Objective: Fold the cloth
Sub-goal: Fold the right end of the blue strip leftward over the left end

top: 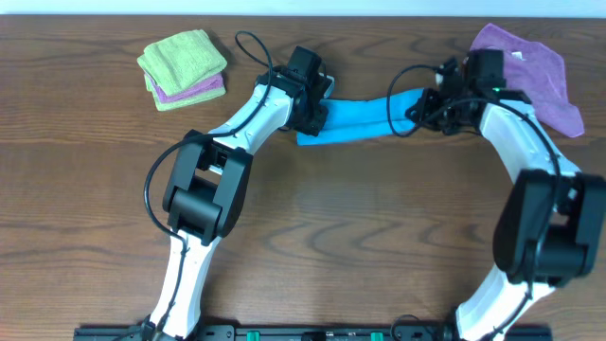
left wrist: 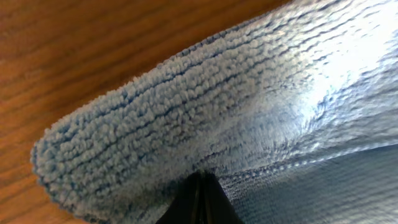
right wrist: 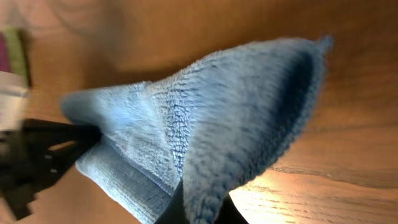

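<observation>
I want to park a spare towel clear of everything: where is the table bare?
The widest bare wood lies between the left arm and right arm, in front of the stretched blue cloth. Another patch lies left of the left arm, in front of the folded green and purple stack. The back strip is crowded: stack, blue cloth, purple cloth.

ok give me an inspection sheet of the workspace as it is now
surface: wooden table, no spills seen
job's things: cloth, blue, bunched into a strip between the two grippers
clutter: purple cloth crumpled at far right; green-and-purple folded stack at far left
grippers: left gripper shut on one end of the cloth; right gripper shut on the other end
cables: black cable loops on both arms
surroundings: pale strip beyond the far edge; nothing else seen
</observation>
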{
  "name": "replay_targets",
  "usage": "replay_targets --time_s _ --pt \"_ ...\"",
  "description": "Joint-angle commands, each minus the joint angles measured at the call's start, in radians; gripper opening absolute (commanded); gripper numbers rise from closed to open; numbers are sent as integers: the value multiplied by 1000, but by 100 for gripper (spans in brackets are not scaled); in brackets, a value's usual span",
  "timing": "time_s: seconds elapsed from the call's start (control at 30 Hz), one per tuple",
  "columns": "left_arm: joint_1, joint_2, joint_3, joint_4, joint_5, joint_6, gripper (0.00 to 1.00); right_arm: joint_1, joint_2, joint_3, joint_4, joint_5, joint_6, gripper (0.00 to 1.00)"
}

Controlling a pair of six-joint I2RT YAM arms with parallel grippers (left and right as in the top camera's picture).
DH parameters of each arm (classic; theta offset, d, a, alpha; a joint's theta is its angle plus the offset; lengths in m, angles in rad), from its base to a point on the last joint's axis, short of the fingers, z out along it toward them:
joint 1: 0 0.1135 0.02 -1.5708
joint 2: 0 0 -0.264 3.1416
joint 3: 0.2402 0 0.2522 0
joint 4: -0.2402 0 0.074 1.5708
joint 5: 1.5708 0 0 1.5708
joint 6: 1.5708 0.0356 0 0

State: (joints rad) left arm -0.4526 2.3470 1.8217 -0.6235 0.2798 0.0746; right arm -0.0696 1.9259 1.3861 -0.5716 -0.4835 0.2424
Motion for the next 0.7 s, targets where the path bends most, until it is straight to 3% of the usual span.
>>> replay_targets --time_s 0.0,0.67 --pt "2 5 -36 -39 -9 -10 6 6 -38 14 -12 42 -31 1" --pt "2 -23 -36 -30 -9 -8 6 206 -41 14 -103 84 -122 1"
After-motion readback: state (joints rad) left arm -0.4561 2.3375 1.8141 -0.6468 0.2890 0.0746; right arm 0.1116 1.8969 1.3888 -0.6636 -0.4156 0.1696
